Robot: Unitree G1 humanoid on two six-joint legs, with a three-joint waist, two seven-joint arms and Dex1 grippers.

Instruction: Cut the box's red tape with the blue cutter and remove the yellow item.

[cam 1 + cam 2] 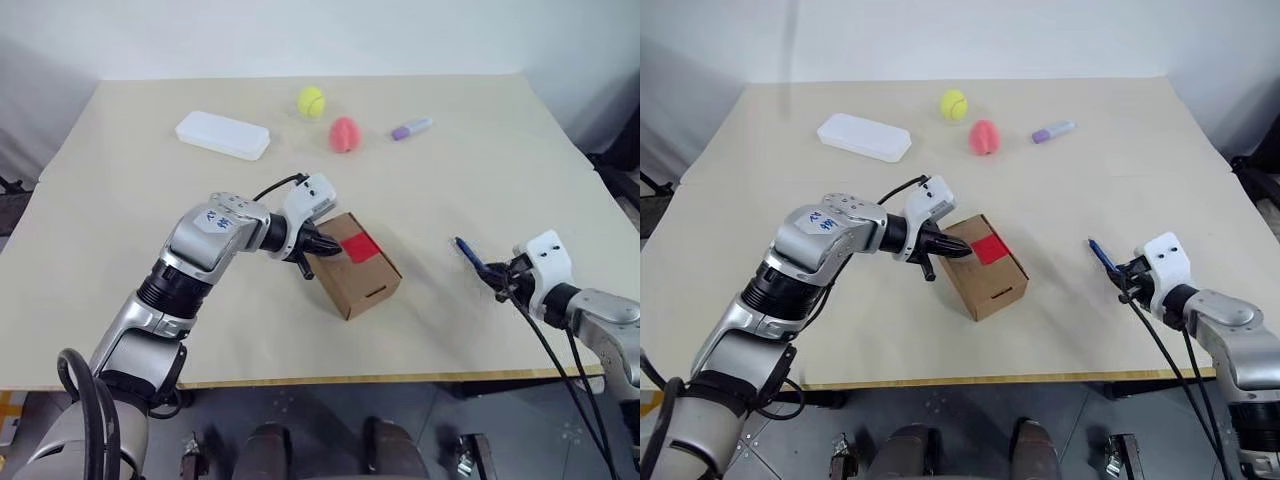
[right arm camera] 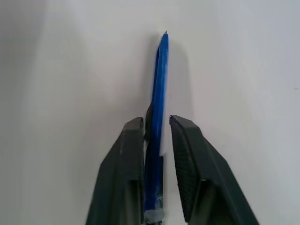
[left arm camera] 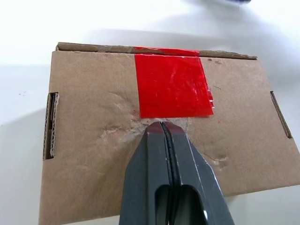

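The box [image 1: 352,265] lies near the middle of the bench [image 1: 120,300], a little toward the front edge, its red tape [image 3: 172,86] on the top face. The left pincer [image 3: 163,129], pressed together, has its tips on the cardboard at the tape's near edge, where the surface is scuffed. Well apart, toward the bench's right edge, the right pincer [image 2: 156,123] is slightly open around the cutter [image 2: 158,108]: the blue shaft runs between the two fingers [image 2: 131,154] and its tip sticks out beyond them above the bare bench, and one finger stands slightly off it. Toward the far edge lie a white case [image 1: 222,135], a tennis ball [image 1: 311,100], a pink-orange egg-shaped thing [image 1: 344,133] and a lavender marker [image 1: 411,129], all well clear of both arms.
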